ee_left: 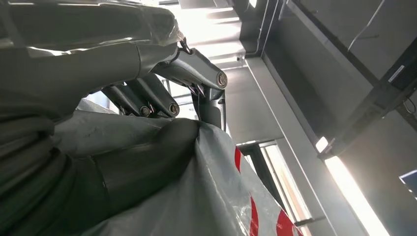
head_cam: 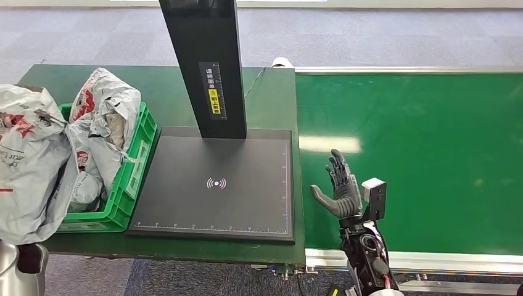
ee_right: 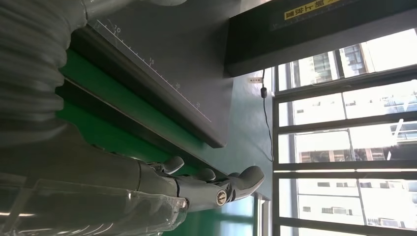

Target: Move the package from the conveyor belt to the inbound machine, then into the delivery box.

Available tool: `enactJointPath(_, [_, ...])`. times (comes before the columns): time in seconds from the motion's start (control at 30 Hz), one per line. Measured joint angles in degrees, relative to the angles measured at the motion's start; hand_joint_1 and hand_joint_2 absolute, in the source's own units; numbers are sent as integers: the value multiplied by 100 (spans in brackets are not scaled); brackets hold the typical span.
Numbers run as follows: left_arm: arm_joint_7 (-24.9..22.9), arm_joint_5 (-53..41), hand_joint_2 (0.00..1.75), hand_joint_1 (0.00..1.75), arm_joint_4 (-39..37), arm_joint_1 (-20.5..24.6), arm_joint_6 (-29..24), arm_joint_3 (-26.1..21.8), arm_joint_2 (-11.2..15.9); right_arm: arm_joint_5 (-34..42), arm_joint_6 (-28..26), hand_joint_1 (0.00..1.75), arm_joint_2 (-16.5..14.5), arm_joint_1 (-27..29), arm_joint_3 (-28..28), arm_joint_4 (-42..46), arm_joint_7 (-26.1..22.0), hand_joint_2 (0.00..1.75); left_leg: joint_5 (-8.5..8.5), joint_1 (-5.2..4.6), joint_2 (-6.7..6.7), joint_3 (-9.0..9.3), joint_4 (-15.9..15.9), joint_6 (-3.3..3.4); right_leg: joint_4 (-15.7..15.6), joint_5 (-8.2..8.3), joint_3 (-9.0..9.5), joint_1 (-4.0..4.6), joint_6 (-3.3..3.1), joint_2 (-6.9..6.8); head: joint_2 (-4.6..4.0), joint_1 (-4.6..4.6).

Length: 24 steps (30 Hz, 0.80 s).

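We take the inbound machine's black scan plate point(head_cam: 216, 185) as the landmark. Its dark upright column point(head_cam: 206, 61) rises from the plate's far edge and carries a yellow label.

To the left of the plate sits the green delivery box point(head_cam: 132, 179), its wall just beside the plate's left edge. Several grey packages with red print fill the box and rise above its rim.

Further left of the plate, beyond the box, we see the grey package point(head_cam: 28, 166) with red print, large and crumpled, overlapping the box's left side. In the left wrist view our left hand point(ee_left: 162, 93) grips this package point(ee_left: 216, 196): the dark fingers point(ee_left: 147, 98) curl over a fold of the grey film and the thumb presses against it from the other side.

To the right of the plate lies the green conveyor belt point(head_cam: 432, 154). Our right hand point(head_cam: 339, 188) is over the belt, near the plate's right edge, holding nothing, palm toward the plate, fingers extended and slightly apart, thumb held out to the side. The right wrist view shows the same hand point(ee_right: 206, 189) with fingers stretched out alongside the plate's ruled edge point(ee_right: 162, 88).
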<state>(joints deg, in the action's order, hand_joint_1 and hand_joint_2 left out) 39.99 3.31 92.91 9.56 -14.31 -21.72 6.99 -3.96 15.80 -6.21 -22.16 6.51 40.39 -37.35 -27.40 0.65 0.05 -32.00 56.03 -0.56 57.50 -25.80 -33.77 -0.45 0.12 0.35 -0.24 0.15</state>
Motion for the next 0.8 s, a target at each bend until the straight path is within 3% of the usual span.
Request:
enactJointPath(0.13, [-152, -23, 175, 175, -433, 353, -29, -191, 79, -23, 7, 0, -5, 5, 4, 0, 3, 175, 1, 0, -9, -2, 1, 0, 0, 1, 0, 0, -1, -8, 0, 0])
enactJointPath(0.33, [-163, 111, 175, 175, -1989, 1269, 252, -541, 489, -50, 30, 0, -14, 14, 9, 0, -13, 175, 10, 9, 0, 1, -1, -12, 2, 9, -3, 9, -13, 0, 0, -1])
enactJointPath(0.43, [-275, -469, 175, 175, -2796, 1728, -25, -574, 659, -92, 61, 0, -21, 13, 11, 0, -11, 175, 13, 10, -7, -1, 1, -11, 2, 9, -7, 9, -13, -6, 0, 0])
enactJointPath(0.63, [-958, -2631, 175, 175, -4667, 3056, -671, 22, 723, -173, 107, 0, -112, -89, 8, -22, 2, 175, 26, 3, -38, -12, 4, -3, 1, 17, -1, 3, -11, -34, 0, 0])
enactJointPath(0.8, [-1719, -4109, 175, 175, -5635, 3492, -572, 835, 534, -198, 127, 0, -149, -170, -13, -86, -28, 175, 26, 0, -32, -14, 6, -3, 1, 21, -8, 0, -11, -29, 0, 1])
